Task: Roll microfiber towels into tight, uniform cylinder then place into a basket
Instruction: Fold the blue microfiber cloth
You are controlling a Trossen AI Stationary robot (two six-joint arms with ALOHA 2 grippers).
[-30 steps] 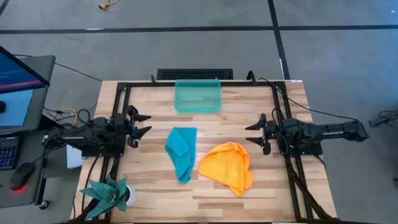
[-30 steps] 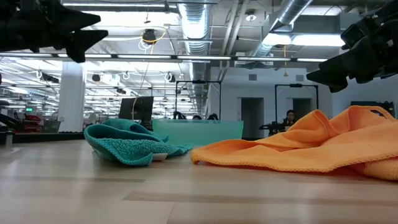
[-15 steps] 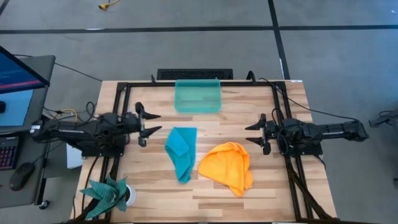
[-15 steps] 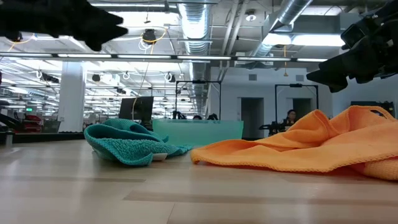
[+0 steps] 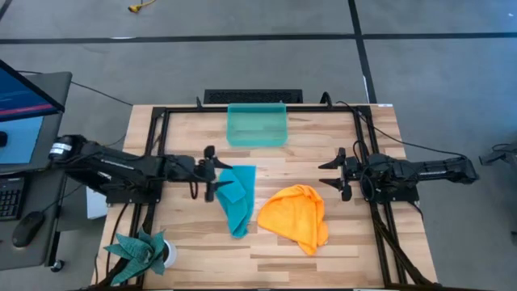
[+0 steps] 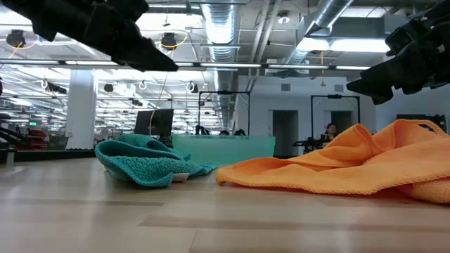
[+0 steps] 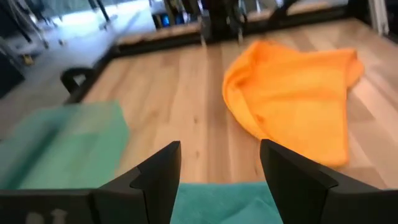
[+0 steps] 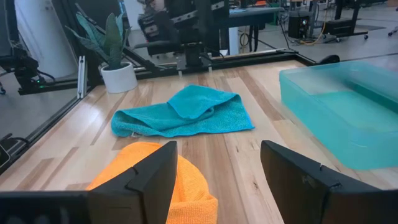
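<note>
The teal-blue towel (image 5: 236, 196) lies crumpled on the table left of centre, and its top shows low between the fingers in the left wrist view (image 7: 217, 202). The orange-yellow towel (image 5: 296, 215) lies bunched to its right. The teal-green basket (image 5: 257, 124) stands at the far edge. My left gripper (image 5: 213, 172) is open and hovers over the teal towel's left edge; the low view shows it well above the cloth (image 6: 151, 56). My right gripper (image 5: 323, 175) is open and empty, off the orange towel's far right corner.
A green spiky plant in a white pot (image 5: 144, 252) stands at the near left corner. A black frame (image 5: 258, 109) runs around the table. Bare wood lies between the towels and the basket and along the near edge.
My left gripper has gone toward the table's right edge, from near the left frame rail to over the teal towel's left edge, with its arm stretched out. It has stayed open. The towels have not moved.
</note>
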